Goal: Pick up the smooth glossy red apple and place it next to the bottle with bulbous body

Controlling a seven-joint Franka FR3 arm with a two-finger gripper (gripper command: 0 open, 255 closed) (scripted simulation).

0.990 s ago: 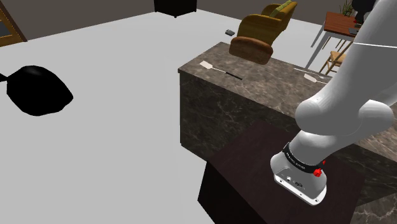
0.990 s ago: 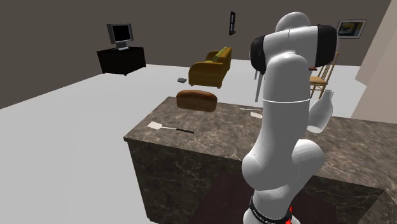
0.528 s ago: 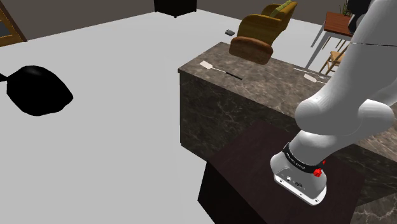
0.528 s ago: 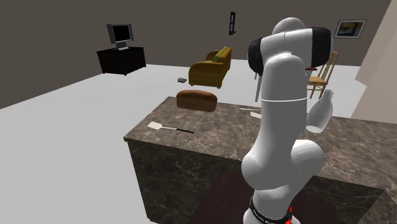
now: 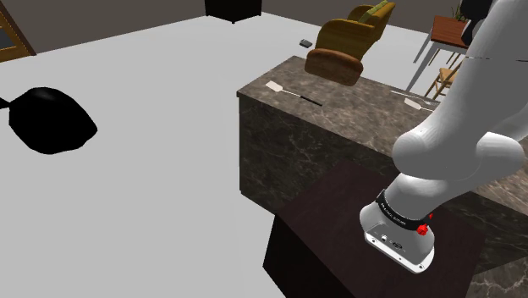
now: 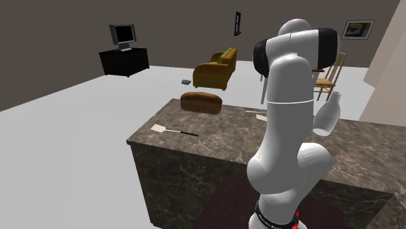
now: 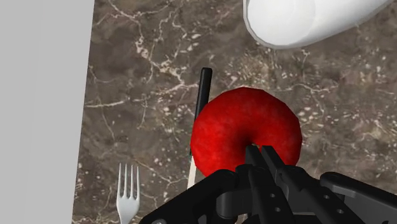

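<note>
Shoulder view: the white arm [image 5: 457, 144] covers part of the marbled surface [image 5: 338, 118]. Second exterior view: the white bottle [image 6: 328, 116] stands just right of the arm. Wrist view: the red apple [image 7: 245, 124] lies near the cut-off bottle; jaws pressed together, empty.

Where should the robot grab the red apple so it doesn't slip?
Probably around its widest middle, from straight above. The apple is round and sits on the counter. A black-handled utensil lies close along one side, so pinch across the free sides.
</note>
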